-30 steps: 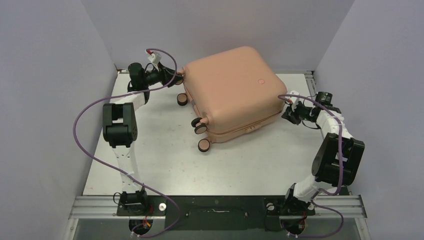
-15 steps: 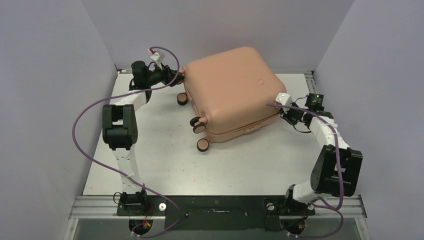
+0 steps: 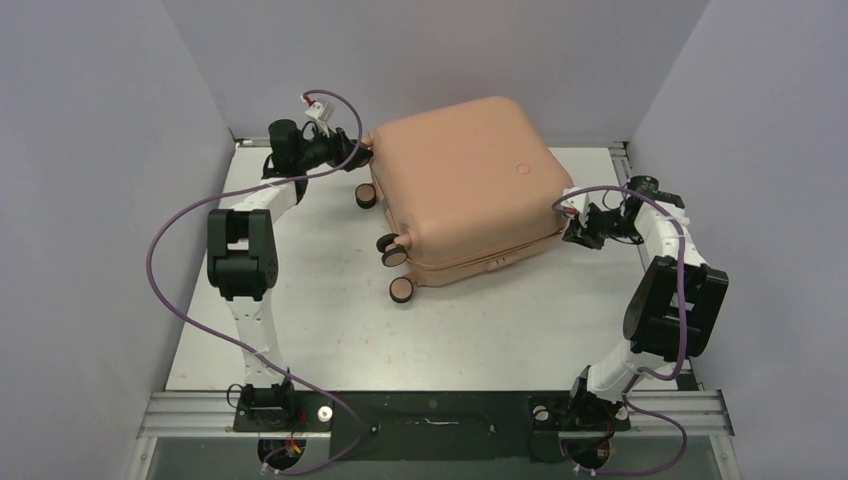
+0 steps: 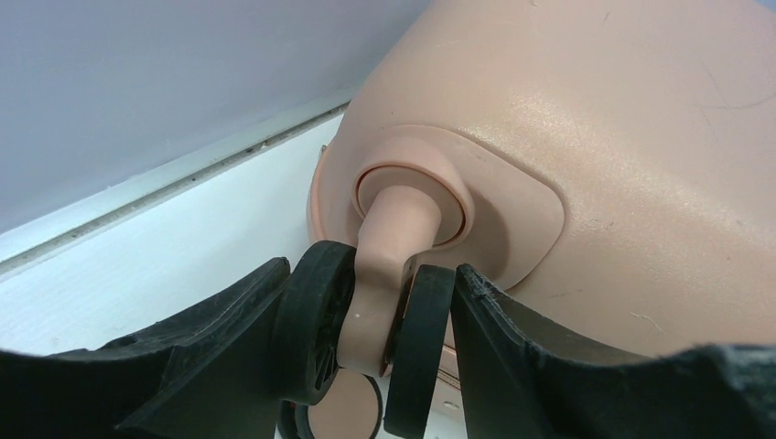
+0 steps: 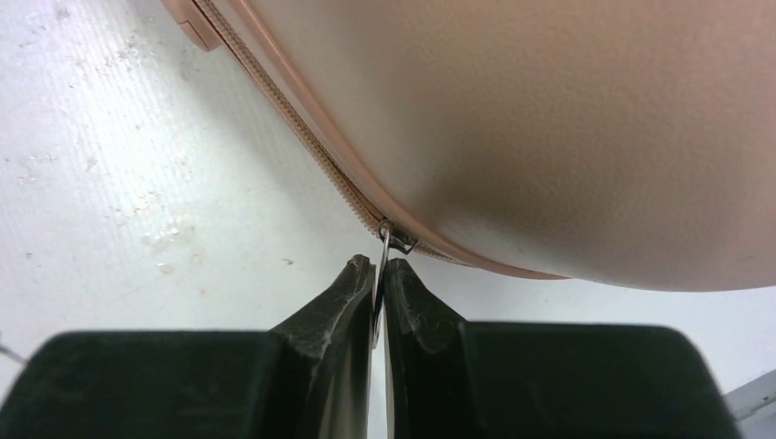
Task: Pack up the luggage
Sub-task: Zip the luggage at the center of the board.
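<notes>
One luggage (image 3: 465, 185), four wheels (image 3: 401, 290), on the worktop (image 3: 330, 330): left gripper (image 4: 371, 283) clamps one wheel (image 4: 316, 329), right gripper (image 5: 377, 274) pinches the zip pull (image 5: 384, 240).

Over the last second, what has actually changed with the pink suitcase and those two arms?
The suitcase barely moved. The right hand twisted upward, then settled back at the case's right corner. The left hand nudged a little towards the case. Unchanged: the right hand is at the zipper pull, the left hand is around a corner wheel, and the suitcase is lying closed.
</notes>
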Motion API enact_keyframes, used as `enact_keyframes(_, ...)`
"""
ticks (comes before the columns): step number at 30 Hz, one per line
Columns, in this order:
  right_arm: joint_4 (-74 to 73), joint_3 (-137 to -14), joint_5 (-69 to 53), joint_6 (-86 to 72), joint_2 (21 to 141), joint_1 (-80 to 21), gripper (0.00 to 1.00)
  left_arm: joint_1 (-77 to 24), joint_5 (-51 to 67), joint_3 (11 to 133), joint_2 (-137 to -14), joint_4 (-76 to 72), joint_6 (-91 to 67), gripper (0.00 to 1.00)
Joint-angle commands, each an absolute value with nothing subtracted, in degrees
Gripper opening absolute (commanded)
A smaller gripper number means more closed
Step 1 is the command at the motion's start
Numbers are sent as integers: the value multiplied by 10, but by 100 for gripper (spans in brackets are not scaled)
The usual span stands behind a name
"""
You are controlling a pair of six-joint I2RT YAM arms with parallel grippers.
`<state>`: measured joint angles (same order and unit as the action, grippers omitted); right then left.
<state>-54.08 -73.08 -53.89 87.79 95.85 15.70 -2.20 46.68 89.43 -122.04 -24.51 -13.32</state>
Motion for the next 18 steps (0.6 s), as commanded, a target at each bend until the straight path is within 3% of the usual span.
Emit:
enact_keyframes(1,-592,-709,-650,783,870,135,5,-61,365,931,-1196,-170,-176,0)
enact_keyframes(9,-244,-624,-556,387,761,99,5,-77,359,963,-1172,-113,-198,0)
enact_keyframes(18,-313,-650,-532,412,789,84,5,-77,380,971,-1133,-84,-199,0)
